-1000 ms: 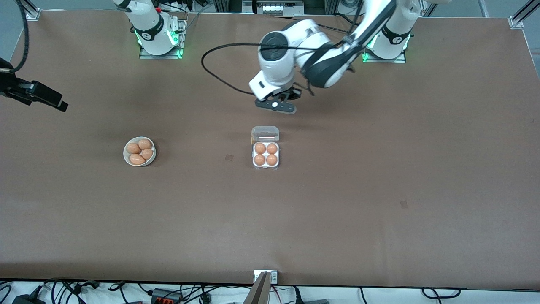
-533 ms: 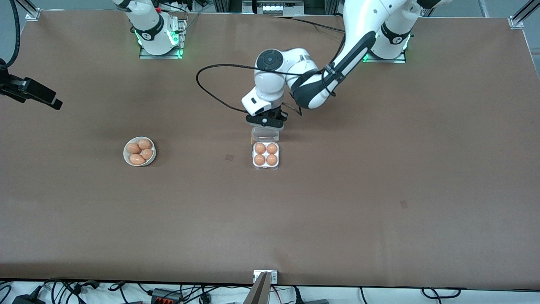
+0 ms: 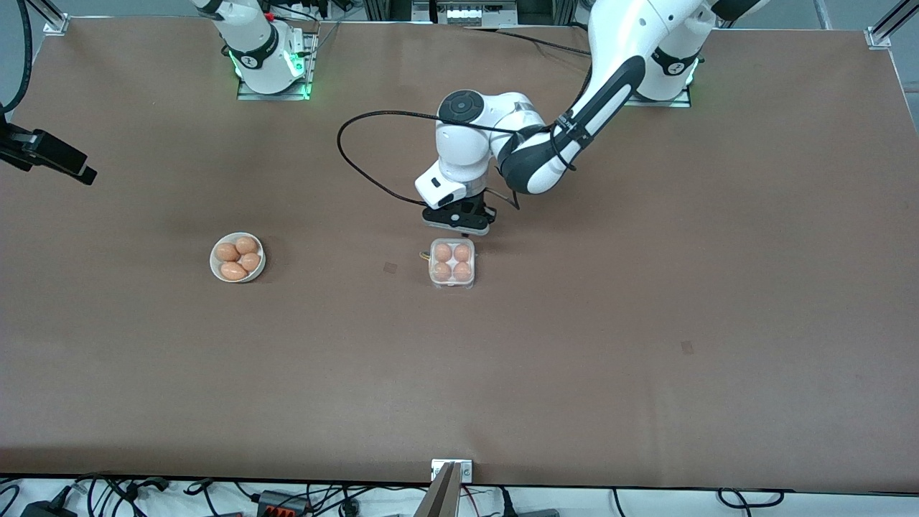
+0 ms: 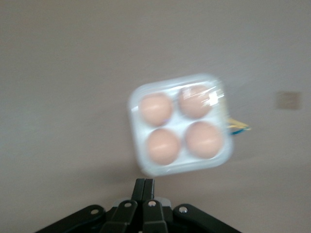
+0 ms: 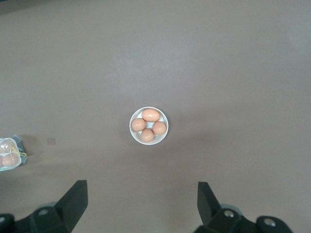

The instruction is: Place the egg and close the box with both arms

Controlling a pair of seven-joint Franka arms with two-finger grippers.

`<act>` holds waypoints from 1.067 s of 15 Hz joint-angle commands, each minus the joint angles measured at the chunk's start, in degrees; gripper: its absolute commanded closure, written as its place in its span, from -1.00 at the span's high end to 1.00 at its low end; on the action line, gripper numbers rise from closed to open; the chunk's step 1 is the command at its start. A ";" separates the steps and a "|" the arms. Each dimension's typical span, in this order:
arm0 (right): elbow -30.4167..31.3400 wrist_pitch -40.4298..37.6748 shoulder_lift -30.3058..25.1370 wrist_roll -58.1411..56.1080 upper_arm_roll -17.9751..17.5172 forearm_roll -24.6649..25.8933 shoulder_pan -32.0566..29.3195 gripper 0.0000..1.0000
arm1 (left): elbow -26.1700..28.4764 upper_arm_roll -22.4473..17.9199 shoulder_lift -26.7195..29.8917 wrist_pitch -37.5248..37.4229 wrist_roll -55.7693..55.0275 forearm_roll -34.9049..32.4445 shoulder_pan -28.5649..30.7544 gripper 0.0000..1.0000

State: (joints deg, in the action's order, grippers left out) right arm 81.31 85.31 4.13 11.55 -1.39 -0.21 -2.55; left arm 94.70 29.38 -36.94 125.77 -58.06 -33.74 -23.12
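A broad brown table [image 3: 646, 323] fills nearly the whole scene, its matte surface evenly lit with soft shadows. Along the near edge, black cables [image 3: 143, 492] trail over a pale floor strip. Metal frame posts [image 3: 887, 25] stand at the far corners.

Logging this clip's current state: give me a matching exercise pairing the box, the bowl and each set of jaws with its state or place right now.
Things:
1. box
2. bowl
3. left gripper
4. right gripper

States:
A. open, high above the bowl
B. shut, beside the box's edge farthest from the front camera
C. lid down over four eggs
D. uncovered, four eggs inside, toward the right arm's end of the table

Pairs: 1-C, 2-D, 3-B, 4-A
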 commanded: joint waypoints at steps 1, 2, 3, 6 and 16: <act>0.17 -0.05 -0.35 -0.30 -0.45 0.38 -0.70 1.00 | 0.67 1.38 5.02 -11.02 1.02 -0.63 0.36 -0.98; 0.17 0.03 -0.35 -0.39 -0.45 0.38 -0.70 1.00 | 0.05 1.55 5.47 -15.77 1.37 -0.63 0.36 -0.98; 0.17 0.03 -0.35 -0.39 -0.45 0.38 -0.79 1.00 | -1.08 1.64 6.08 -20.43 2.94 -0.54 0.45 -0.98; 0.17 -0.23 -0.35 -0.39 -0.45 0.30 -0.79 1.00 | -2.93 1.47 8.45 -33.96 14.43 -0.72 1.76 -0.98; -0.36 0.03 0.18 -0.57 -0.54 0.47 -0.70 1.00 | -22.08 1.82 14.26 -48.58 47.78 16.46 26.52 -0.86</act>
State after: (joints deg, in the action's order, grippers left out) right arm 81.31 85.32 4.22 11.53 -1.47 -0.17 -2.77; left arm 76.78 30.27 -22.66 80.57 -11.98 -24.48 -2.11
